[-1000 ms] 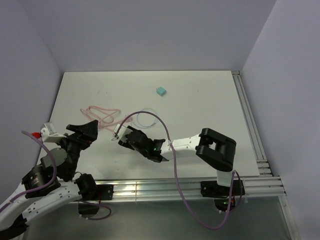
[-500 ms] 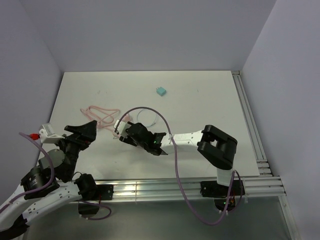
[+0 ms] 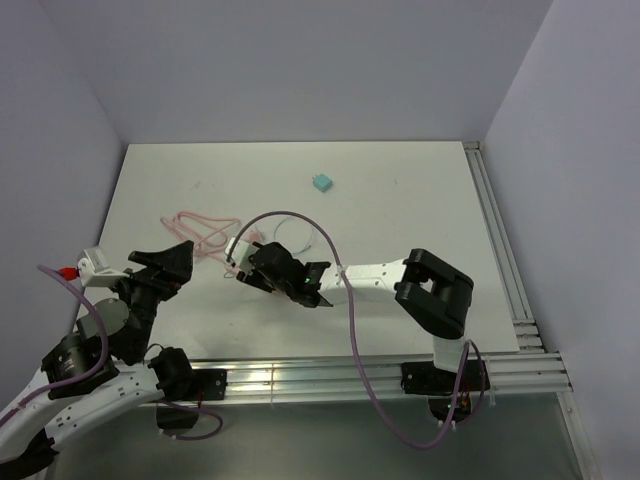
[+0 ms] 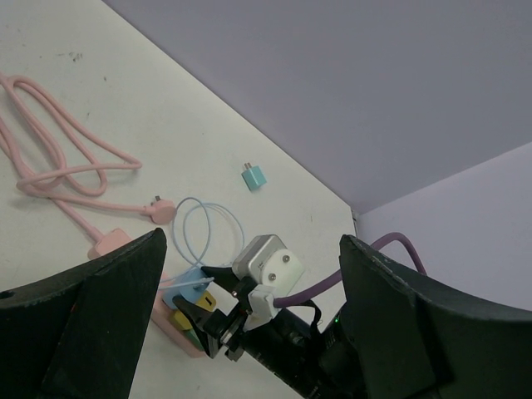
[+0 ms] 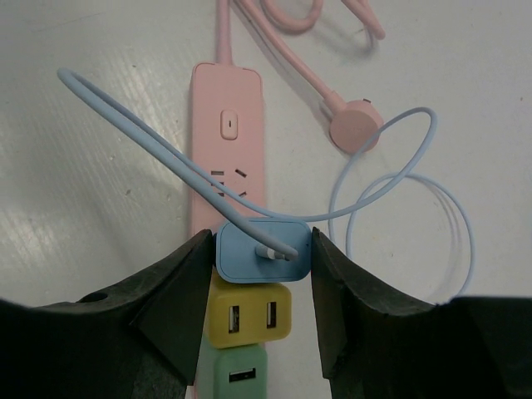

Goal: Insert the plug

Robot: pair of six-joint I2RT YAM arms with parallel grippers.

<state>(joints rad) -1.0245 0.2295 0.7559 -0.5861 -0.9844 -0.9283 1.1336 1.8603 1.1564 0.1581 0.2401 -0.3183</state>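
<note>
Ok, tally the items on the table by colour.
pink power strip with cord: 1
blue charger with cable: 1
yellow adapter: 1
green adapter: 1
teal block: 1
Total: 5

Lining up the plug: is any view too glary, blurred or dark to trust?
Right wrist: blue adapter and pink power strip sharp, faint glare on the table. Left wrist: own fingers dark and soft, scene beyond clear. Top external: evenly lit, right gripper covers much of the strip.
</note>
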